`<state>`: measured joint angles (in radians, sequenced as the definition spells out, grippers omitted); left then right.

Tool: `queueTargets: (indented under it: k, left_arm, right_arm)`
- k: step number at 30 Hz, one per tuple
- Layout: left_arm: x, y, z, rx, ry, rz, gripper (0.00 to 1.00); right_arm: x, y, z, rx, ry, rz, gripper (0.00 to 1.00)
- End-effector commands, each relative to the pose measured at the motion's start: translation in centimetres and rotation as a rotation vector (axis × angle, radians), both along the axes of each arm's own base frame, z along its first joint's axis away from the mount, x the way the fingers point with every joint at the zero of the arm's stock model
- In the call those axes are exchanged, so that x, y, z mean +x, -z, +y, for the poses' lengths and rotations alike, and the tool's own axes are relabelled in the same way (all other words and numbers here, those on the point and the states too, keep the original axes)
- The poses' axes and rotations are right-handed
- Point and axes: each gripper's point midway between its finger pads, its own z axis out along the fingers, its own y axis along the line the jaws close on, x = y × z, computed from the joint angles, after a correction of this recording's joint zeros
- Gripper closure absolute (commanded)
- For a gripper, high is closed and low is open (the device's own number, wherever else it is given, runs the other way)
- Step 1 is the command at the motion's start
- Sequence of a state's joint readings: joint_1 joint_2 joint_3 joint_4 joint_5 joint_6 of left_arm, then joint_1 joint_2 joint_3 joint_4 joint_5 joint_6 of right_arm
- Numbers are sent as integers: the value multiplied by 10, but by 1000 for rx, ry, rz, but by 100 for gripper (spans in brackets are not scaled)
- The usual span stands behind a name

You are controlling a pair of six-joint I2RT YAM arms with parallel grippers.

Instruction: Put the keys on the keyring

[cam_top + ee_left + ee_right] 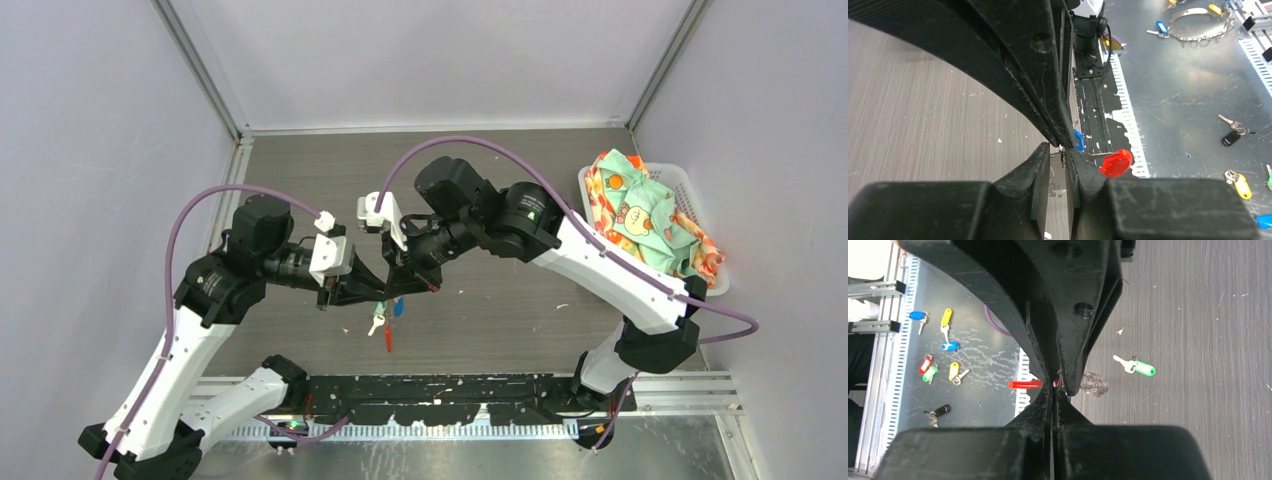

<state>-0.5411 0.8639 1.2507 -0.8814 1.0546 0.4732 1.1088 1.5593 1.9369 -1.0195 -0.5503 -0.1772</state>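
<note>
My two grippers meet tip to tip above the middle of the table. The right gripper (408,282) (1054,390) is shut on a thin part of the keyring. Its red oval (1025,384) (1116,163) sticks out on one side and a blurred silvery chain (1093,385) hangs on the other. A blue key (399,307) (1078,141) hangs from the same bunch. The left gripper (372,288) (1059,150) has a narrow gap between its fingers, with a thin metal ring bit at the tips. Whether it pinches that bit is unclear. A green key (1136,368) (378,316) lies on the table by itself.
A white basket (690,190) holding colourful cloth stands at the back right. Past the table's near edge, beyond the black rail (450,400), several tagged keys (947,320) and a chain loop (1195,25) lie on a metal floor. Grey walls close in the left, right and back.
</note>
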Motion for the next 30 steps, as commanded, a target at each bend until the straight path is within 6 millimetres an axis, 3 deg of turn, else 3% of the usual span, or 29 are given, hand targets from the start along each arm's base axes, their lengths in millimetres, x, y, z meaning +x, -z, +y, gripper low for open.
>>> queueTargets:
  k: [1, 9, 12, 14, 18, 22, 26, 30]
  left_arm:
    - [-7, -9, 4, -13, 14, -44, 84]
    - [-9, 1, 5, 23, 27, -61, 99]
    - [-4, 5, 5, 42, 7, -71, 100]
    - [1, 5, 4, 42, -26, -61, 100]
    - [5, -11, -3, -48, -77, -4, 100]
    - [-2, -31, -9, -149, -70, 68, 100]
    - [-10, -45, -13, -200, -43, 141, 100]
    - [-11, -53, -15, -222, -28, 152, 100]
  right_arm:
    - [-4, -14, 0, 13, 3, 1, 99]
    - [-4, -15, 5, 12, 5, 8, 99]
    - [-1, -17, 9, 17, 23, 8, 99]
    - [2, -19, 9, 39, 42, -5, 90]
    - [11, -42, 6, 211, 113, -91, 74]
    - [15, -65, -9, 379, 182, -127, 63]
    - [16, -76, -25, 472, 227, -109, 60]
    - [16, -74, -27, 524, 247, -84, 57]
